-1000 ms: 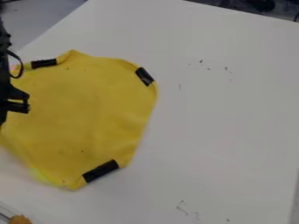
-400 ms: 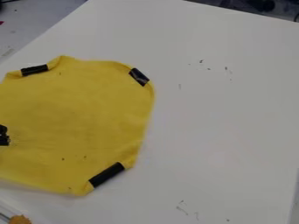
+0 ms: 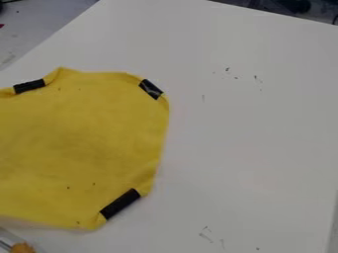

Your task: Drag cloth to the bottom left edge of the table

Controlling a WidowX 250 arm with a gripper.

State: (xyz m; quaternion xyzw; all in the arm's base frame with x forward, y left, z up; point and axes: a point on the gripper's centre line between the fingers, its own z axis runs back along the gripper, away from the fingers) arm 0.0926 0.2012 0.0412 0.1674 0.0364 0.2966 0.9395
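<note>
The yellow cloth (image 3: 86,143) lies spread on the left part of the white table (image 3: 244,148), its left side running past the view's left edge. Black strips mark its upper left edge, its upper right corner and its lower right corner. Its bottom edge slants down to a tip at the lower left of the view.
An orange-tan knob on a metal rod (image 3: 21,247) is at the bottom left corner, just below the cloth. The table's slanted left edge runs from the top toward the left side. Dark objects (image 3: 290,6) stand beyond its back edge.
The cloth has slid left and slightly down. The black gripper, earlier over the cloth's left side, has moved down and left out of the view.
</note>
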